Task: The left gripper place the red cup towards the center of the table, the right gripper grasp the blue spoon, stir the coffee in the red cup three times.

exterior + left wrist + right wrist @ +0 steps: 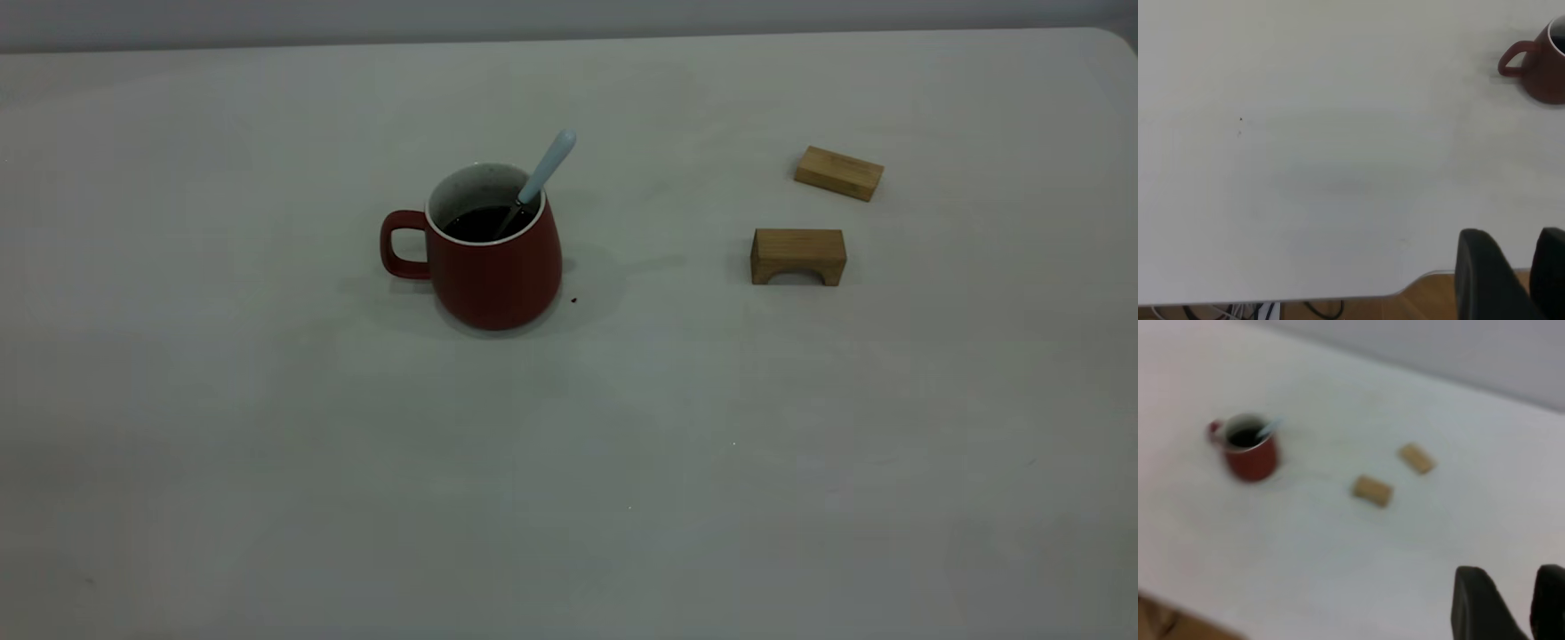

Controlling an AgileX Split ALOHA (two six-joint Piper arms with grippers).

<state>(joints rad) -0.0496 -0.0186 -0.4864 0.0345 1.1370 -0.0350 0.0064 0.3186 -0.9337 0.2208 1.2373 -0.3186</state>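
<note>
While the red cup (494, 258) stood upright near the middle of the table (267, 462), its handle toward the left arm's side, the blue spoon (540, 178) leaned inside it, bowl sunk in the coffee (480, 222) and pale handle slanting up over the rim. A tiny dark speck (573, 300) lay just beside the cup's base. Well apart on the right arm's side sat a flat wooden block (838, 172) and an arched wooden block (797, 256). The left gripper (1515, 280) hung over the table's edge, far from the cup, fingers apart and holding nothing. The right gripper (1511, 607) hovered well away from the cup, seemingly parted and empty.
</note>
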